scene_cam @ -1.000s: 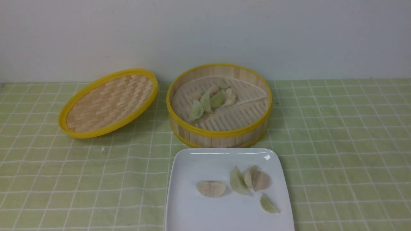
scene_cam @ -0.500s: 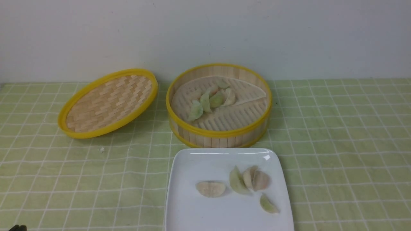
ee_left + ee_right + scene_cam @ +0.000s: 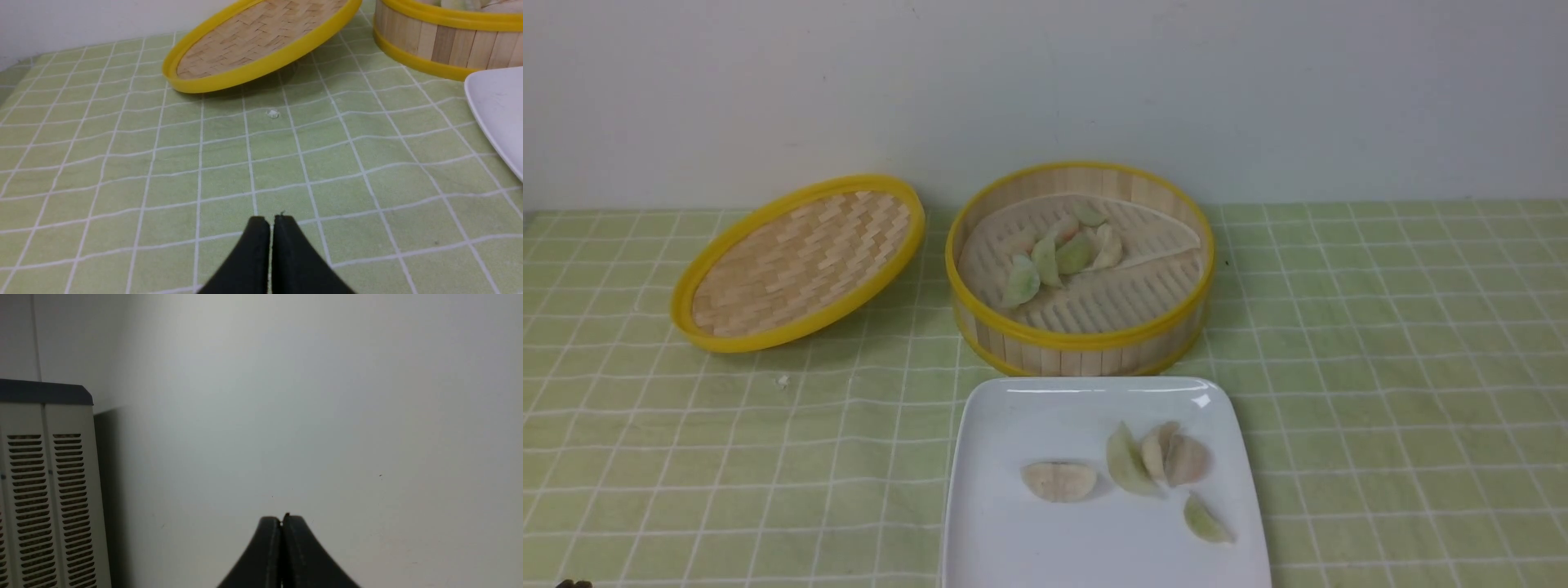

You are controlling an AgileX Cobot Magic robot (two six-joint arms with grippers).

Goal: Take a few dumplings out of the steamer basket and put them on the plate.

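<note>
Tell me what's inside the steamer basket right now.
Inside the steamer basket, a cluster of pale green and cream dumplings lies on a pale liner covering the far slatted floor. The near wall hides the floor's nearest strip.

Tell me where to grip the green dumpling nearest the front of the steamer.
Pinch that green dumpling across its plump middle, coming straight down from above. The steamer basket's tall wall blocks any side approach, and this one lies right against the cluster, so the jaws have little room.
</note>
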